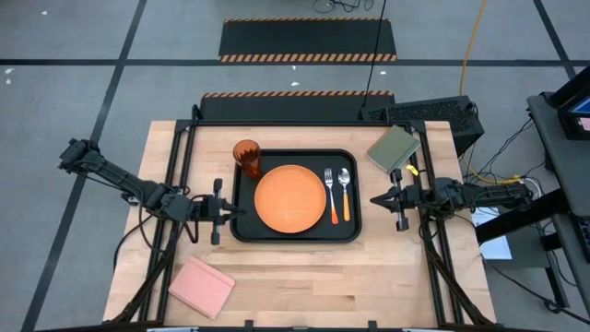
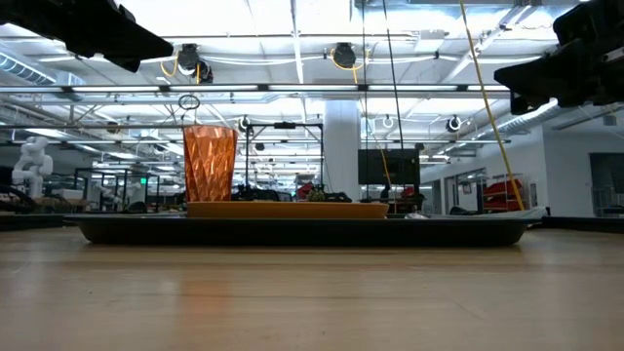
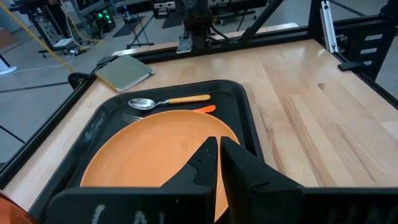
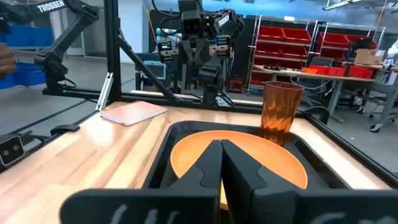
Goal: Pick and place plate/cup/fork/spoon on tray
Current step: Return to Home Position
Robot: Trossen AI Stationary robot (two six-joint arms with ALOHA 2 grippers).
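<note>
The black tray (image 1: pixel 241 231) lies at the table's middle. On it lie the orange plate (image 1: pixel 290 197), the fork (image 1: pixel 332 194) and the spoon (image 1: pixel 345 192), side by side at the plate's right. The orange-brown cup (image 1: pixel 247 157) stands upright in the tray's far left corner. My left gripper (image 1: pixel 241 211) is shut and empty, just left of the tray. My right gripper (image 1: pixel 373 199) is shut and empty, just right of the tray. In the left wrist view the plate (image 3: pixel 149 149) and spoon (image 3: pixel 163 101) lie ahead of the shut fingers (image 3: pixel 219 152).
An olive-green flat block (image 1: pixel 394 148) lies at the table's far right. A pink flat block (image 1: pixel 202 286) lies near the front left. Black frame rails (image 1: pixel 175 161) run along both sides of the table. Bare wood lies in front of the tray.
</note>
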